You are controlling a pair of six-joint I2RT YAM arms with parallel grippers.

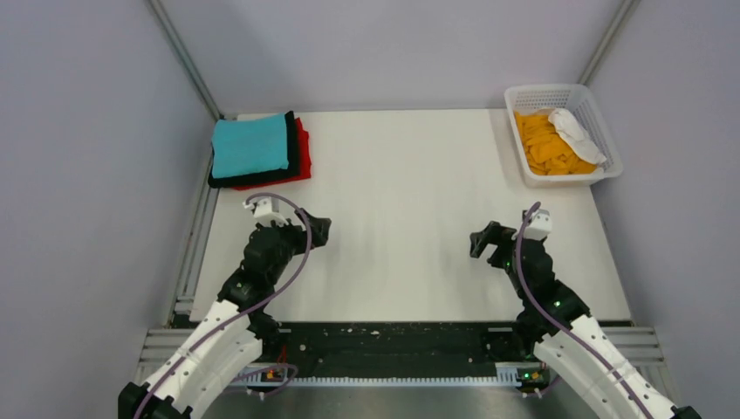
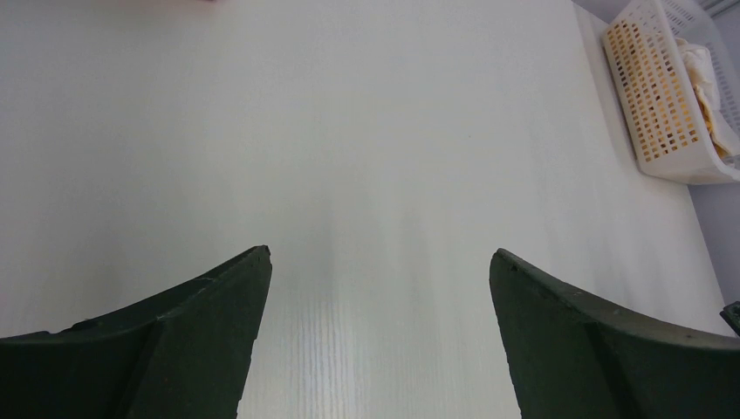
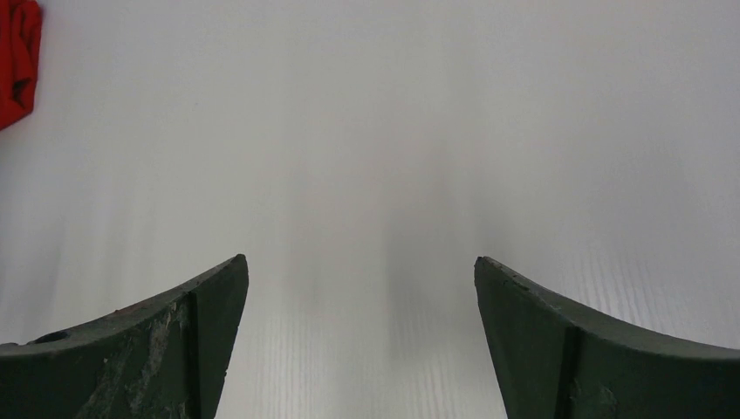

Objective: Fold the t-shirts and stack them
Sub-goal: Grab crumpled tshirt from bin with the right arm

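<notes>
A folded stack sits at the table's far left: the teal t-shirt (image 1: pixel 250 145) on top, the black t-shirt (image 1: pixel 292 148) under it, the red t-shirt (image 1: pixel 302 157) at the bottom. A red corner (image 3: pixel 17 61) shows in the right wrist view. The orange t-shirt (image 1: pixel 545 147) and the white t-shirt (image 1: pixel 576 133) lie crumpled in the white lattice basket (image 1: pixel 611 166) at the far right; the basket (image 2: pixel 650 96) also shows in the left wrist view. My left gripper (image 1: pixel 319 232) (image 2: pixel 380 262) and right gripper (image 1: pixel 482 239) (image 3: pixel 359 266) are open and empty over bare table.
The white table (image 1: pixel 401 192) has grey walls on three sides. A metal rail (image 1: pixel 196 236) runs along the left edge, and a black strip (image 1: pixel 393 336) runs along the near edge by the arm bases.
</notes>
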